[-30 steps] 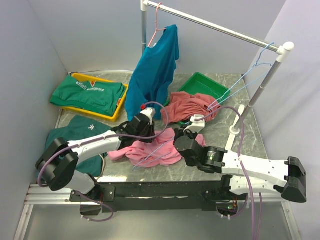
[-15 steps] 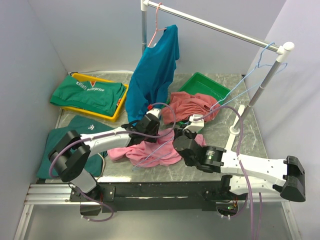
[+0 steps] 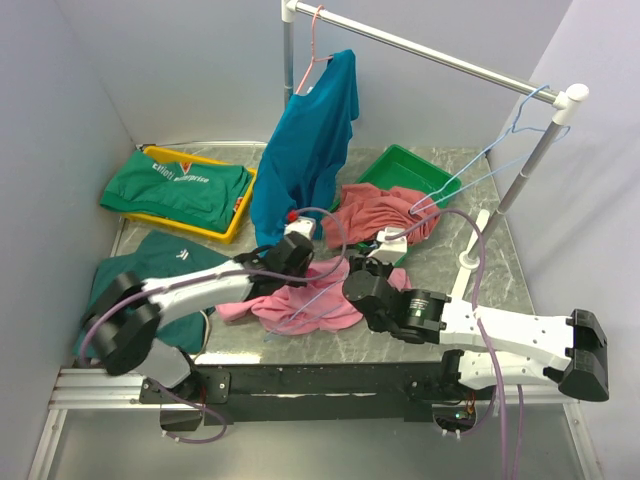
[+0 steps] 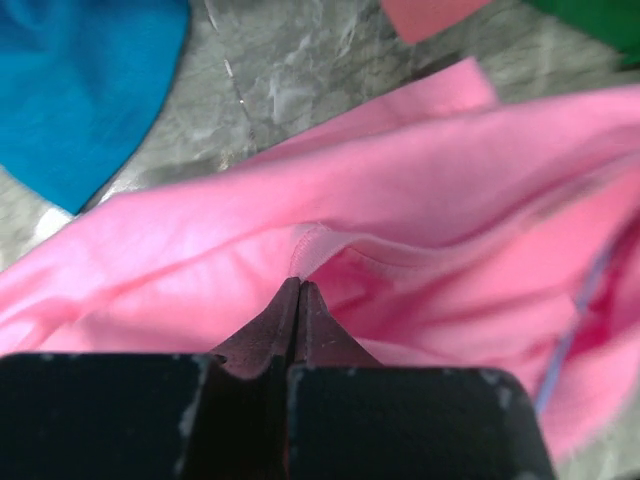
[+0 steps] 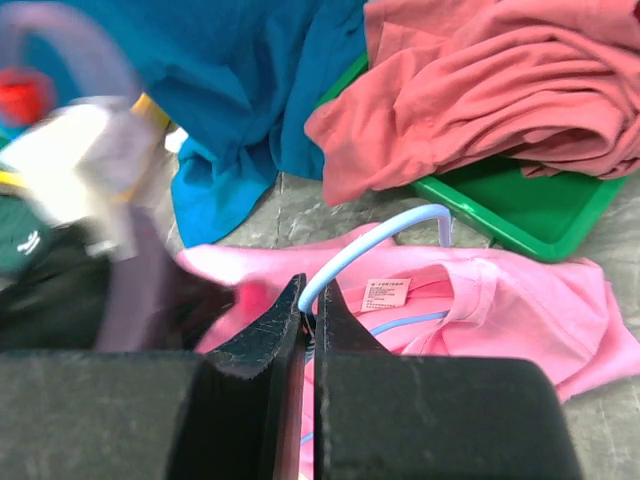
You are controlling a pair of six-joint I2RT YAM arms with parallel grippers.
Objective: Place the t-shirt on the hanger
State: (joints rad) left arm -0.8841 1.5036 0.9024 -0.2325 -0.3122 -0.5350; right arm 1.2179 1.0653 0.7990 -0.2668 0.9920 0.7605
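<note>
Left tool pinches the bright pink cotton t-shirt; right tool clamps the thin light-blue wire hanger. Lift the fold gently, hanger held steady.

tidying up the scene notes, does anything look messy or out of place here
The teal shirt hangs lopsided from the pink hanger on the rail, sagging to one side. The rose-red garment spills over the green tray rim onto the table.
</note>
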